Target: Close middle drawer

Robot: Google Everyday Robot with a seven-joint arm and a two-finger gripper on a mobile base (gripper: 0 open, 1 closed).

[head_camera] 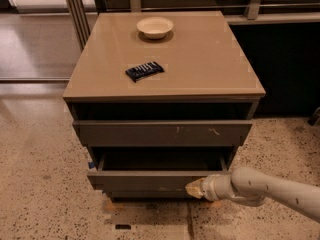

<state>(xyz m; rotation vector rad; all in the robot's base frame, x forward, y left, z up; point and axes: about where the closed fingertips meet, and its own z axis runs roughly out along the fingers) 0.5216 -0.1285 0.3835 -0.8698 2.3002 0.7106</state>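
Note:
The middle drawer (145,180) is the wide grey-brown one below the scratched drawer front of the tan-topped cabinet (205,69). It stands pulled out towards me, and its dark inside (160,160) shows from above. My gripper (192,188) is at the lower right of the view, with its tan tip against the right part of the drawer's front. The pale arm (270,189) reaches in from the right edge.
The top drawer front (162,133), with white scratch marks, sticks out a little. A cream bowl (155,27) and a black flat packet (144,70) lie on the cabinet top. Speckled floor (40,184) surrounds the cabinet. A dark wall panel (290,64) is to the right.

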